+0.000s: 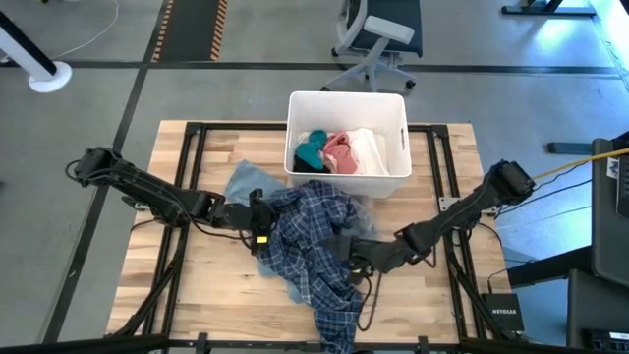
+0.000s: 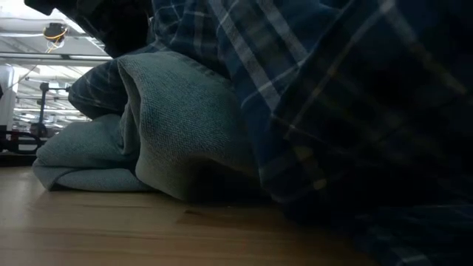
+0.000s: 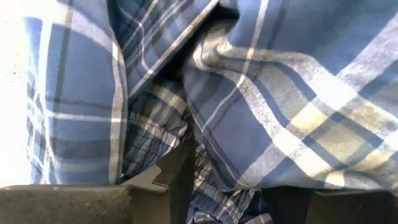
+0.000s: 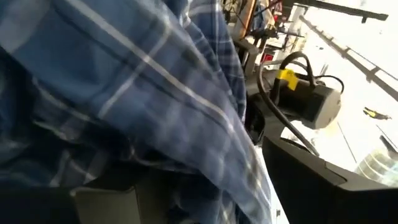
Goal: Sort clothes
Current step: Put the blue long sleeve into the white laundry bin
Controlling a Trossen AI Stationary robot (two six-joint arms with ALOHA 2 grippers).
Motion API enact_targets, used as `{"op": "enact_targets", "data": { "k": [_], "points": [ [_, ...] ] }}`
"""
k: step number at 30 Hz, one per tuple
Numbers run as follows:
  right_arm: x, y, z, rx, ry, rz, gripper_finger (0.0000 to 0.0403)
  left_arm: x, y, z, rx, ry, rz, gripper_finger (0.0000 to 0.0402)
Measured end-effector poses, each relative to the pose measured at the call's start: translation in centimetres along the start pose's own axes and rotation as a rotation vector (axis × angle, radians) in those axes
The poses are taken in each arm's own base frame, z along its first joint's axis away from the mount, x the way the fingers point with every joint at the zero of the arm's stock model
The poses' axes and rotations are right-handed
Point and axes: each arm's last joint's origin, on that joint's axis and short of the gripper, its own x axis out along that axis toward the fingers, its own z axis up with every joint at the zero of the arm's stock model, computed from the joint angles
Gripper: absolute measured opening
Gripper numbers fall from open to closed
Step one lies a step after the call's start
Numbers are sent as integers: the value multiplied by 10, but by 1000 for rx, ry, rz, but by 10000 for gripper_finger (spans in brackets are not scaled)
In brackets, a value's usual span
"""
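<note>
The blue-and-white plaid shirt point(image 1: 319, 241) lies rumpled across the middle of the wooden counter point(image 1: 197, 285), one tail trailing to the near edge. Both arms reach low and nearly flat across the counter toward it from opposite sides. The left gripper point(image 1: 257, 221) meets the shirt's left edge; in the left wrist view plaid cloth point(image 3: 249, 93) fills the picture, and folds drape over and between the dark fingers point(image 3: 177, 171), which seem to pinch the cloth, though the tips are buried. The right gripper point(image 1: 356, 251) sits on the shirt's right side, its arm angling back to the counter's right edge; in the right wrist view the plaid point(image 4: 124, 93) covers the fingers only partly, and they are part open.

The low view shows what the overhead does not: a light blue-grey garment point(image 2: 170, 125) bunched in thick folds directly on the counter, with the plaid shirt point(image 2: 355, 111) heaped over and against it. From above, that blue-grey garment point(image 1: 244, 182) peeks out beyond the shirt's far left, near left and right.

Farther back, touching the shirt's far edge, stands the white bin point(image 1: 346, 101), holding a teal garment point(image 1: 312, 149), a pink one point(image 1: 339, 152) and a white one point(image 1: 369, 149) side by side.
</note>
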Motion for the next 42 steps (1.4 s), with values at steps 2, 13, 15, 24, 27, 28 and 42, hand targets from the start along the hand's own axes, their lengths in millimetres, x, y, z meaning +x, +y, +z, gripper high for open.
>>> {"op": "enact_targets", "data": {
  "k": [2, 13, 15, 24, 27, 28, 42],
  "points": [
    [8, -2, 0, -2, 14, 3, 253, 0, 0, 1, -2, -8, -2, 155],
    [50, -15, -5, -53, 68, 18, 253, 2, -5, 7, -9, -67, -97, 155],
    [58, -17, -8, -45, 81, 19, 253, 3, -6, 8, 5, -80, -106, 155],
    [85, -19, -12, -29, 56, 21, 253, 8, -9, 12, 24, -133, -115, 155],
    [94, -16, -12, -34, 21, 27, 253, 10, -8, 11, 25, -122, -111, 155],
    [97, -16, -12, -32, 24, 26, 253, 10, -7, 10, 26, -117, -111, 155],
    [116, -9, -24, -20, 73, 77, 226, 10, -7, 13, 15, -153, -106, 155]
  ]
}}
